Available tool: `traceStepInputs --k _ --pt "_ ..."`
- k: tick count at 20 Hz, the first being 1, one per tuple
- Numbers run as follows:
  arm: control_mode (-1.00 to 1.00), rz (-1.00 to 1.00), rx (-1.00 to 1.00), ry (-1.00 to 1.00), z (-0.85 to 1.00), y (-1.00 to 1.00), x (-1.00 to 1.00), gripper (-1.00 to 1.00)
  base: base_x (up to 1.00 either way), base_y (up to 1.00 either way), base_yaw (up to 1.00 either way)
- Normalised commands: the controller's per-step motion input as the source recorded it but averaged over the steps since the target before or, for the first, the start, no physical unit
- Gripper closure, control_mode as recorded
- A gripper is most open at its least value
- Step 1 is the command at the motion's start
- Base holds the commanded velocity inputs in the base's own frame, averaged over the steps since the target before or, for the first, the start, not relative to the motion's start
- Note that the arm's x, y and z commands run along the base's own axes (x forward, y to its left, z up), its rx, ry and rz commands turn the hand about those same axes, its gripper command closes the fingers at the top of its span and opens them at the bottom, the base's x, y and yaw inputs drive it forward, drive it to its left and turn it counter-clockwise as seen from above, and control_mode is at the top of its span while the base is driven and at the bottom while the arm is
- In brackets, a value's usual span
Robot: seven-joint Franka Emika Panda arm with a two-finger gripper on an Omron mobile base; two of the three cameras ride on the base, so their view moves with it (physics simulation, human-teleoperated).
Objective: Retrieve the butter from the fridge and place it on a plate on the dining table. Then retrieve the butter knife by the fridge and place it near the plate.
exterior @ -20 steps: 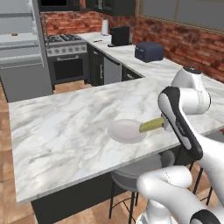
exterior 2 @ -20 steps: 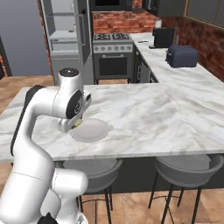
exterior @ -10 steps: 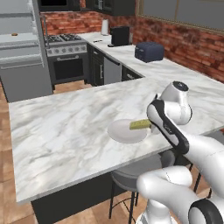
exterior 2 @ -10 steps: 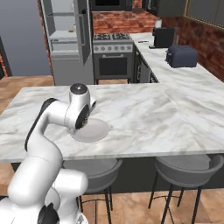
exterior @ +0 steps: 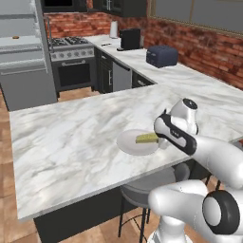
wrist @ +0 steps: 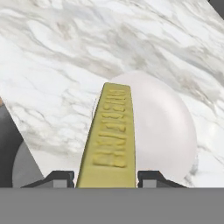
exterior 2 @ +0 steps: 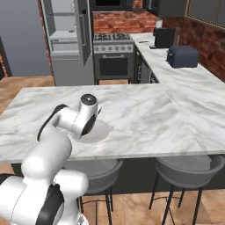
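The butter (wrist: 109, 140), a yellow stick, sits between my fingertips in the hand view and reaches out over the plate (wrist: 162, 127). My gripper (wrist: 106, 178) is shut on the butter. From the left base the butter (exterior: 146, 138) hovers low over the pale round plate (exterior: 130, 144) on the dining table (exterior: 71, 142), with my gripper (exterior: 159, 137) at its right end. From the right base my hand hides the butter; the plate (exterior 2: 97, 132) shows beside it. The fridge (exterior 2: 68, 39) stands open at the back. The butter knife is out of view.
Round grey stools (exterior 2: 184, 167) stand under the table's near edge. A steel oven range (exterior: 73, 66) sits beside the fridge. On the back counter are a dark toaster (exterior: 161, 55) and a black appliance (exterior: 129, 39). Bare marble spreads left of the plate.
My hand has come down and forward with the butter, from above the plate's edge to low over the plate. The grip is unchanged.
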Motion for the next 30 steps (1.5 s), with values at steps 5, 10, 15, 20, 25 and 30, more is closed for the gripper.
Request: traceStepInputs --k 5,10,15,20,25,30 --pt "-1.00 0.01 0.03 0.00 -0.27 0.00 0.17 1.00 0.00 0.00 0.00" --pt "-1.00 0.01 0.01 0.00 -0.19 0.00 0.03 1.00 0.00 0.00 0.00" --pt "-1.00 0.02 0.00 0.00 -0.09 0.00 0.06 1.00 0.00 0.00 0.00" --pt "-1.00 0.03 0.00 0.00 -0.03 0.00 0.14 1.00 0.00 0.00 0.00" --pt "-1.00 0.03 0.00 0.00 -0.13 0.00 0.19 1.00 0.00 0.00 0.00" --pt "-1.00 0.02 0.00 0.00 -0.03 0.00 0.17 -1.00 0.00 0.00 0.00"
